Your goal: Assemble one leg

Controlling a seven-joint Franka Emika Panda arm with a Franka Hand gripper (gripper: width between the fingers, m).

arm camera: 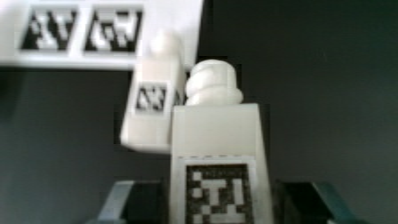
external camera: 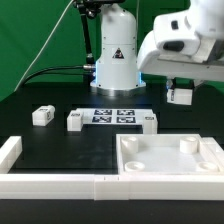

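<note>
My gripper (external camera: 181, 90) is shut on a white leg (external camera: 182, 96) and holds it in the air at the exterior view's right, above the far edge of the large white tray-like piece (external camera: 206, 152). In the wrist view the held leg (arm camera: 217, 135) stands between my fingers (arm camera: 134, 203), tag facing the camera and its rounded peg pointing away. Three more legs lie on the black table: one at the left (external camera: 42, 116), one left of the marker board (external camera: 75, 121), one right of it (external camera: 148, 123), which also shows in the wrist view (arm camera: 155, 96).
The marker board (external camera: 112, 115) lies in the middle of the table, and also shows in the wrist view (arm camera: 86, 30). A low white wall (external camera: 50, 181) runs along the front and up the left side. The robot base (external camera: 115, 55) stands behind.
</note>
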